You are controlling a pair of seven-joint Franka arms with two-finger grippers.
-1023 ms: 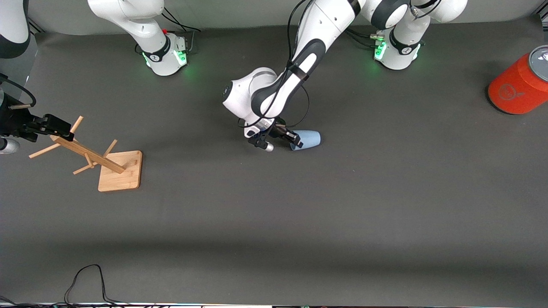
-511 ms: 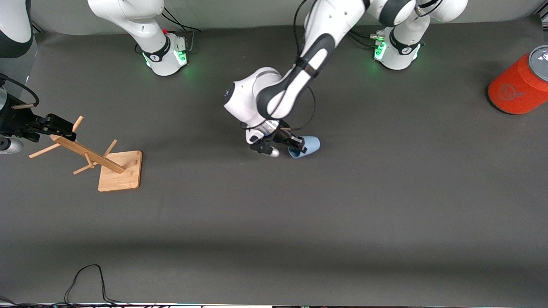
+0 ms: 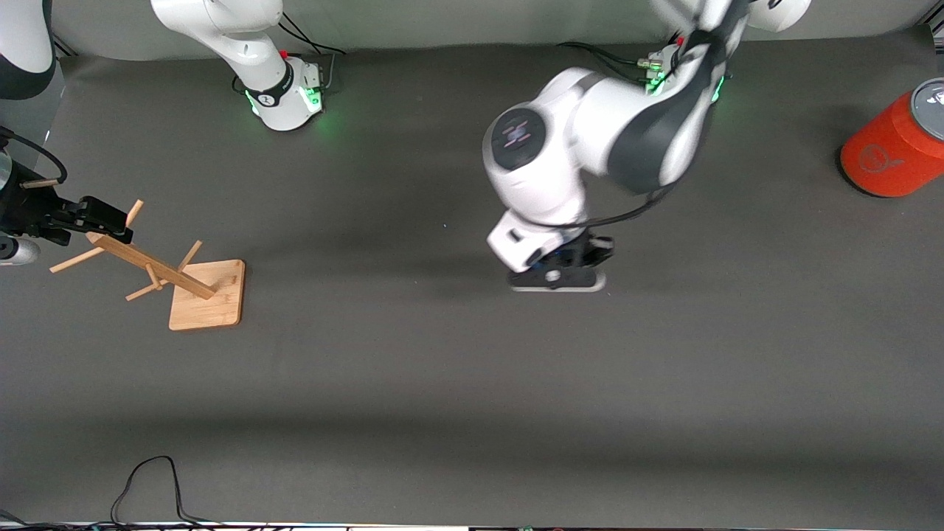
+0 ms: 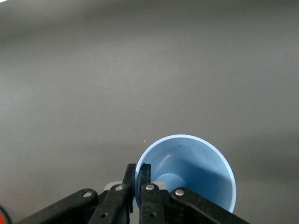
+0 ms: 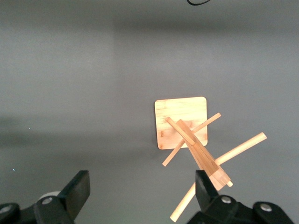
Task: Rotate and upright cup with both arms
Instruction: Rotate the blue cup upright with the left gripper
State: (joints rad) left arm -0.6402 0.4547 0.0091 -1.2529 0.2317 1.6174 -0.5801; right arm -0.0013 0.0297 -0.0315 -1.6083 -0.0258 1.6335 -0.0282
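Front view gives you a dark grey matte bench (image 3: 457,383) with a pale wall strip along the robots' edge and a black cable (image 3: 151,483) looping at the edge nearest the camera. At the left arm's end of the bench stands an orange cylinder (image 3: 889,151) with a grey lid; what it holds you cannot see.

Your left gripper (image 3: 568,267) hangs over the middle of the bench, pointing downward, and in this view its wrist hides the cup. In the left wrist view the cup (image 4: 189,170) shows its open mouth toward the camera, pale blue and with nothing inside. The left gripper's fingers (image 4: 145,184) are clenched on the rim, one inside the cup wall and one outside.

Toward the right arm's end you have a wooden peg rack (image 3: 173,276) on a square base. Your right gripper (image 3: 96,217) sits at the top of its slanted post. In the right wrist view the fingers (image 5: 77,191) are spread wide, with the rack (image 5: 194,140) below and beyond the right-hand one, untouched.
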